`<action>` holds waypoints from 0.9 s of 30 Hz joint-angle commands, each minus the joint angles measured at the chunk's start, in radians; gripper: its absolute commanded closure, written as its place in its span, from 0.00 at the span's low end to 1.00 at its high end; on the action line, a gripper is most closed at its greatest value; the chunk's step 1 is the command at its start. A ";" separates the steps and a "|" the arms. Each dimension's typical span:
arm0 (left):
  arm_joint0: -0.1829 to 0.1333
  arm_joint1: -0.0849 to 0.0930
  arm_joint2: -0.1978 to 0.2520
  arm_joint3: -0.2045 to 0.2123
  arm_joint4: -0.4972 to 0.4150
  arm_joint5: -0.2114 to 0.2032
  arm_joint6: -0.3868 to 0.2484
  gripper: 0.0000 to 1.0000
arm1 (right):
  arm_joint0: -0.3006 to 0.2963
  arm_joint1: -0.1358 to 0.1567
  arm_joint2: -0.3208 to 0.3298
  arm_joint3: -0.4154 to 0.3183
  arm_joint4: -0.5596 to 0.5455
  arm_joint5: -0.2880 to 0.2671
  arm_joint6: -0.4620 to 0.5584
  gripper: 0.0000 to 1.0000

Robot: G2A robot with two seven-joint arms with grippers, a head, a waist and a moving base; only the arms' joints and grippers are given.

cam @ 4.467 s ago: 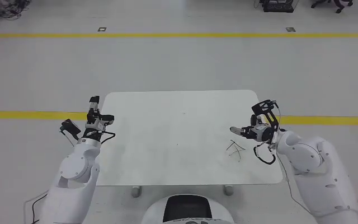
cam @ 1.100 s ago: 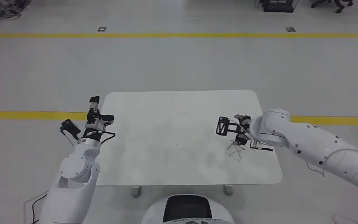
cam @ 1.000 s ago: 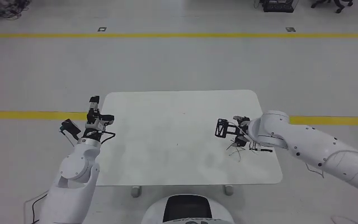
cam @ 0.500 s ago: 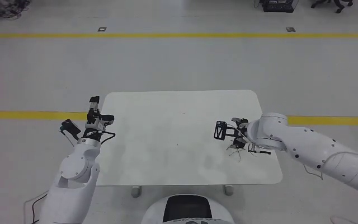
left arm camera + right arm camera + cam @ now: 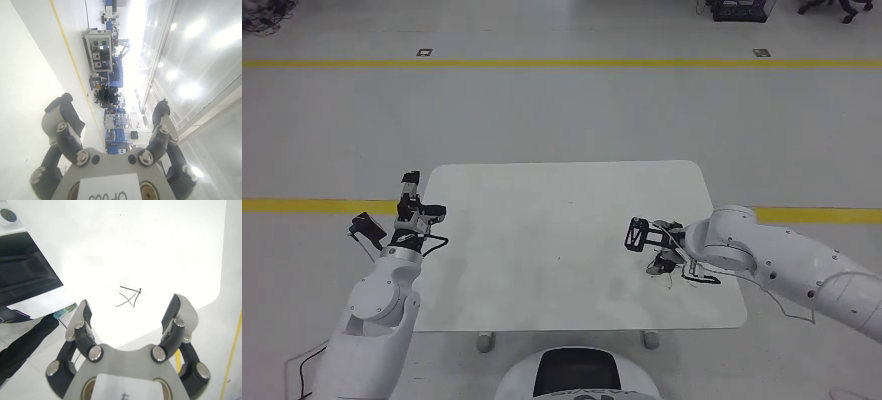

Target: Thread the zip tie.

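White table (image 5: pixel 542 200) is seen from above, with the zip ties (image 5: pixel 129 297) lying on its right part, near the front right corner. In the right wrist view they are shown as a few thin black strands laid crossed over each other. One strand ends in a small head. How many strands there are cannot be told for certain.

Right pincer (image 5: pixel 129 312) is held over that spot, with both ribbed fingers (image 5: pixel 169 311) spread wide. Nothing is gripped. The strands are seen in the gap between the two fingers, beyond the tips and apart from both. In the top view the right pincer (image 5: pixel 659 262) is placed just beside the strands, which are partly covered there by the wrist. The height over the table cannot be judged.

Left pincer (image 5: pixel 113 106) is spread wide too, and nothing is held in it. It is pointed roughly level, out across the hall. In the top view the left pincer (image 5: pixel 410 200) is placed just off the table's left edge, well apart from the zip ties.

Yellow floor lines (image 5: pixel 562 63) are seen running across the floor behind the table and level with it. Racks of equipment (image 5: pixel 99 53) are seen far off in the left wrist view.
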 commanded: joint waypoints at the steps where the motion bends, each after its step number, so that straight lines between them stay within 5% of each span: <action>1: 0.000 0.000 0.000 0.000 0.000 0.000 0.000 0.00 | -0.007 -0.004 0.000 0.017 0.019 0.000 0.002 0.00; 13: 0.000 0.000 0.000 0.000 0.000 0.000 0.000 0.00 | -0.040 -0.050 0.000 0.112 0.104 0.000 0.011 0.00; 27: 0.000 0.000 0.000 0.000 0.000 0.000 0.000 0.00 | -0.048 -0.048 0.009 0.135 0.091 0.000 -0.010 0.00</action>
